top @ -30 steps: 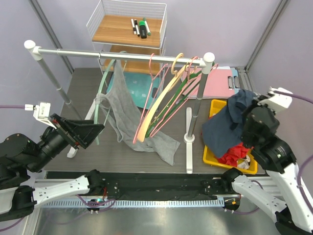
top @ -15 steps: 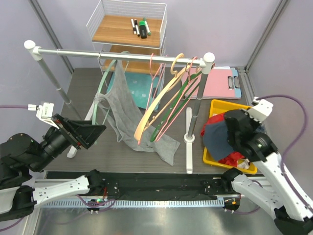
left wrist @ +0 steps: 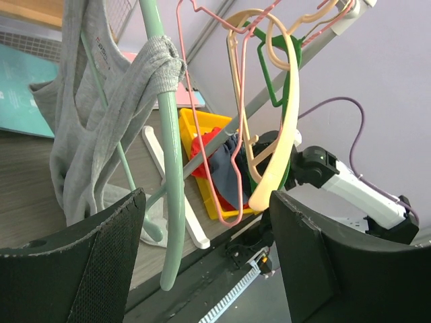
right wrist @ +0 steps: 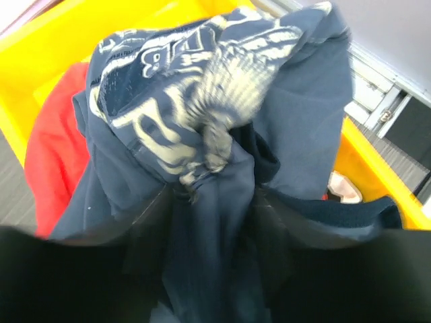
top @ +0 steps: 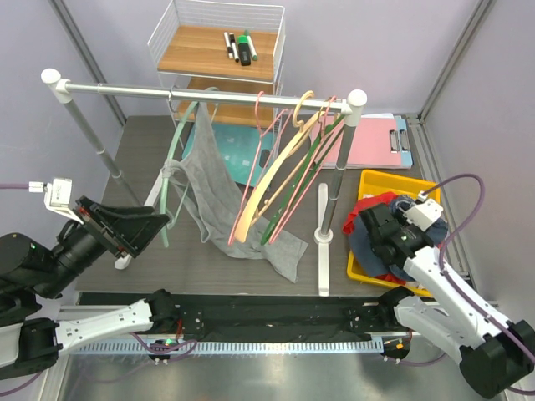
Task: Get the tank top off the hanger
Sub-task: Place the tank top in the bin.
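1. The tank top (top: 209,196) hangs on the green hanger (top: 176,134) at the left end of the rail (top: 209,92), over the left half of the tabletop (top: 142,142). Its hem trails low toward the near edge. Nothing holds it, so the job is not yet begun.
2. The left claw (left wrist: 206,202) is released and wide, just beside the hanger's lower arm. If it shuts here it may take the plastic and not the cloth, and a pull would then drag the hanger along the rail or lift its hook off.
3. In the left wrist view one strap is bunched tight around the hanger's arm. A straight downward tug could jam it there, stretch the cloth, or rock the whole rack on its feet.
4. The other hangers (top: 276,175) crowd the right end of the rail. A swinging green hanger could knock them or tangle with them.
5. The right claw (top: 372,234) is down in the bin (top: 393,176) at the right edge of the tabletop, against the navy shirt (right wrist: 222,121). Its fingers are a dark blur, so I cannot tell whether it is released or grasping. If cloth is caught, lifting away would probably haul the shirt out of the bin.
6. With only one arm near, the hanger has nothing to steady it while the strap is worked off.
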`<act>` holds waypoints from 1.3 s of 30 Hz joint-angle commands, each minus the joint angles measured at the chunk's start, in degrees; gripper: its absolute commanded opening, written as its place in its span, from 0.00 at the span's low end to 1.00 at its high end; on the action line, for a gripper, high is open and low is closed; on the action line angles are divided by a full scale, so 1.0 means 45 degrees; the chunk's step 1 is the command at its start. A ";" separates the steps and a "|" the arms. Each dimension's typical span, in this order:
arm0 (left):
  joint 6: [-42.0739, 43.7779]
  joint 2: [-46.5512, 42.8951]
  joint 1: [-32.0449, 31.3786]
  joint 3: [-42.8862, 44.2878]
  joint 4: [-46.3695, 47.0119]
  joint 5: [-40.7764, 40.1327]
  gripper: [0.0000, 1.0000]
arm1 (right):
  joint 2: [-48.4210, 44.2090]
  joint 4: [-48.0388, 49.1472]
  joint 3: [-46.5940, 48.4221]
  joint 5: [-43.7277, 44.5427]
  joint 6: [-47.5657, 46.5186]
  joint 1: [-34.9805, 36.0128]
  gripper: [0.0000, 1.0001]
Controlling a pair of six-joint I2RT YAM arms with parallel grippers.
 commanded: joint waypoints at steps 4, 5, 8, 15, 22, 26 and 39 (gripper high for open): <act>0.0416 -0.0342 0.0024 0.0194 -0.0035 0.0125 0.75 | -0.1462 -0.0470 0.2489 0.0007 -0.1497 -0.0081 0.88; 0.0416 -0.0363 0.0005 0.0155 0.0004 0.0125 0.75 | -0.1385 -0.0450 0.3073 -0.0265 -0.2140 -0.0081 0.88; 0.0436 -0.0421 0.0005 0.0096 0.0062 0.0105 0.75 | -0.1014 -0.0217 0.3682 -0.1006 -0.2925 -0.0081 0.81; 0.0377 -0.0441 0.0024 0.0368 0.0044 0.0144 0.75 | -0.0250 0.2084 0.2730 -0.4283 -0.2968 -0.0081 0.38; 0.0299 -0.0265 0.0024 0.0662 -0.0093 0.0202 0.75 | 0.0935 0.3710 0.0211 -0.3024 -0.1230 -0.0158 0.23; 0.0338 -0.0226 0.0024 0.0702 -0.0133 0.0144 0.75 | 0.1954 0.4061 -0.0787 -0.3099 -0.0292 -0.1092 0.20; 0.2231 0.1062 0.0024 0.2341 -0.1559 -0.1788 0.76 | -0.0836 0.3225 0.0514 -0.4776 -0.3119 -0.2014 0.40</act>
